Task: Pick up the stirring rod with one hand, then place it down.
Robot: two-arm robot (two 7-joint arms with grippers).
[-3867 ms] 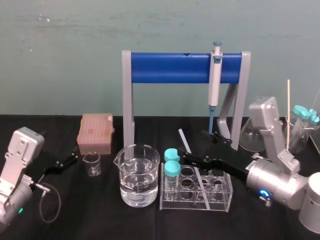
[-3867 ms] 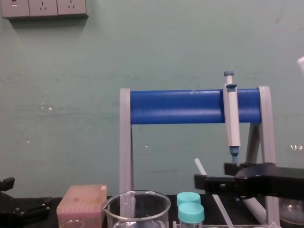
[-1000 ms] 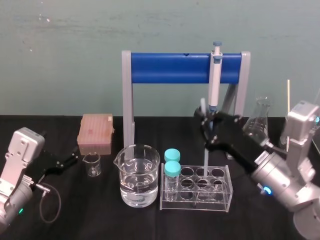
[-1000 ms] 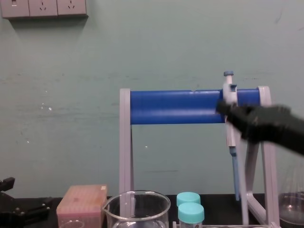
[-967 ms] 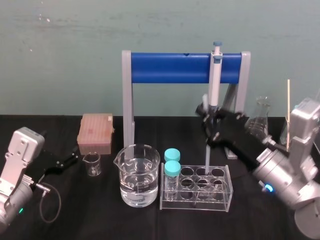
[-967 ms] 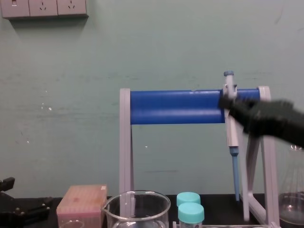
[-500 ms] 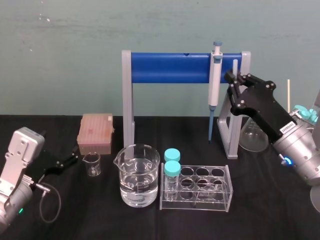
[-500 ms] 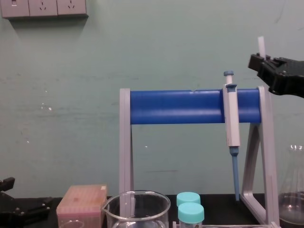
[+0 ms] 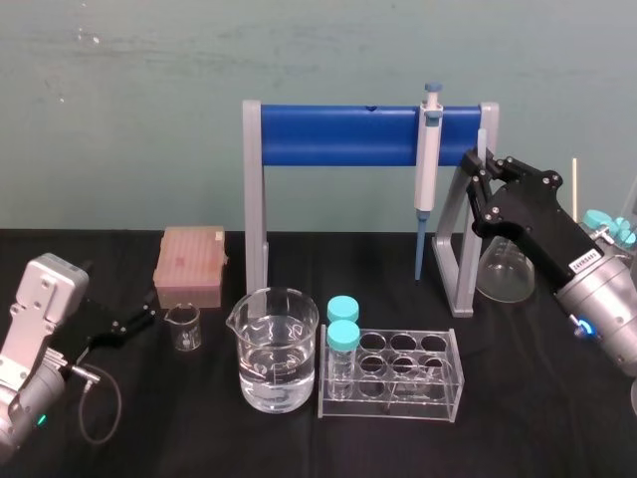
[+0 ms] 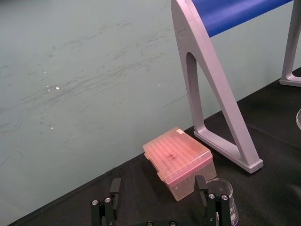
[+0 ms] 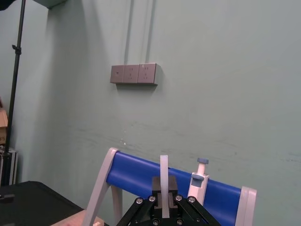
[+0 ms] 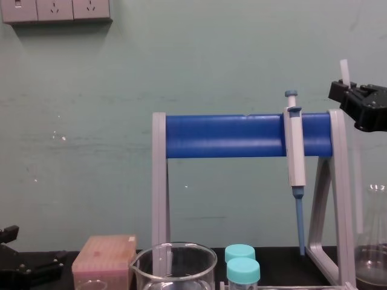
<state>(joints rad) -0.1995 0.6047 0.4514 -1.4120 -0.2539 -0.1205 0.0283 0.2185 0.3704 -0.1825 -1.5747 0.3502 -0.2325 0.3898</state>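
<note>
Translucent and whitish, the stirring rod (image 9: 482,142) stands upright in the air, pinched between the fingers of the right gripper (image 9: 482,171). It is held high, just beside the right grey post of the pipette stand (image 9: 338,135). From the chest view its top end (image 12: 344,69) pokes out above the black claw (image 12: 346,89), higher than the blue crossbar. The right wrist view shows the rod (image 11: 164,172) rising straight from the closed fingertips (image 11: 164,202).

A white label (image 9: 580,261) sits on the side of that gripper (its print is too small to read). The grey wall sockets (image 12: 54,10) carry no legible marking either.

The grey-and-blue pipette (image 9: 426,159) hangs on the crossbar, apart from the rod. On the black table (image 9: 299,438) below stand a clear tube rack (image 9: 393,373) with two teal-capped tubes (image 9: 342,324) and a large glass beaker (image 9: 274,349) just beside it.

The left gripper (image 9: 129,324) rests low at the table's left, its fingers (image 10: 106,209) spread apart and holding nothing, near a small beaker (image 9: 183,327) and a pink tip box (image 9: 191,264).
</note>
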